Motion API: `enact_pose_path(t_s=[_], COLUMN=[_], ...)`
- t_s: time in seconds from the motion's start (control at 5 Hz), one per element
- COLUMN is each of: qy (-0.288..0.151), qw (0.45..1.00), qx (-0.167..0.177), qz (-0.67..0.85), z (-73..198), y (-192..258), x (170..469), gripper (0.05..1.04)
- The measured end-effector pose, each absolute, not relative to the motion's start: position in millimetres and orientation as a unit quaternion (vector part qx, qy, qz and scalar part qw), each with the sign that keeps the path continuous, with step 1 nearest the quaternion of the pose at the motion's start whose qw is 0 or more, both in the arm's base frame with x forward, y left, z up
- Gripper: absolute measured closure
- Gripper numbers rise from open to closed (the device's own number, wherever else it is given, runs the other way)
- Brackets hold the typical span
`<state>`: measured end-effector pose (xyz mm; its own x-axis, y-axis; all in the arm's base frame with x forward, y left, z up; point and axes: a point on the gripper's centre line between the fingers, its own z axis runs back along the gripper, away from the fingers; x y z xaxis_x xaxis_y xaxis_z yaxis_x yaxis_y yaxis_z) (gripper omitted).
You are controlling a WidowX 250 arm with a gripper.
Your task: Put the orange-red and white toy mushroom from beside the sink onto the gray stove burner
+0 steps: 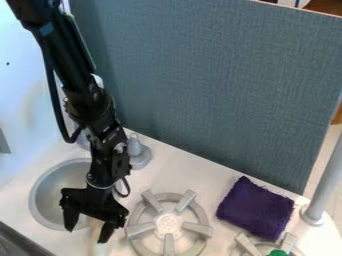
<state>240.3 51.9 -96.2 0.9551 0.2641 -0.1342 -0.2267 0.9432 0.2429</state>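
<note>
The gripper is being held wide open, its two fingers being spread well apart and pointed downward over the lower-right rim of the sink. No firm hold is being shown: a pale, narrow object is lying just beside and below the finger nearer the burner, and whether it is being touched cannot be told. By the slanted hang of the arm, the fingertips are being kept low, and room is seemingly being left between them for something slim. Behind the gripper, a grey fitting is being seated at the sink's far side, where a tap would be expected. To the right, a grey burner is being set close to the sink, its spokes being raised, presumably so that a pan could be supported. Farther right, a purple cloth is being spread almost flat, clear of that burner, its near corner being brought close to a second burner, at whose middle a green thing is being partly cut off by the view's edge. All this is being carried by a pale tabletop, which is being bordered behind by a blue-grey panel; near its right end a grey post is being stood.
</note>
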Motion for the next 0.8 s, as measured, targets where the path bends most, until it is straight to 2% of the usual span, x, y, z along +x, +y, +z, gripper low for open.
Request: enact_pose_path(t_s=[0.2, 0.4, 0.6, 0.8], qy=[0.089, 0.092, 0.098, 0.102], qw=[0.983, 0.984, 0.985, 0.985], qx=[0.104, 0.091, 0.073, 0.066], qz=[0.124, 0.123, 0.118, 0.12], z=[-105.6, -112.2, -117.9, -120.4], y=[49.4, 45.3, 39.7, 37.2], x=[239.9, 240.2, 238.2, 238.3], gripper=[0.083, 0.135, 0.295, 0.564])
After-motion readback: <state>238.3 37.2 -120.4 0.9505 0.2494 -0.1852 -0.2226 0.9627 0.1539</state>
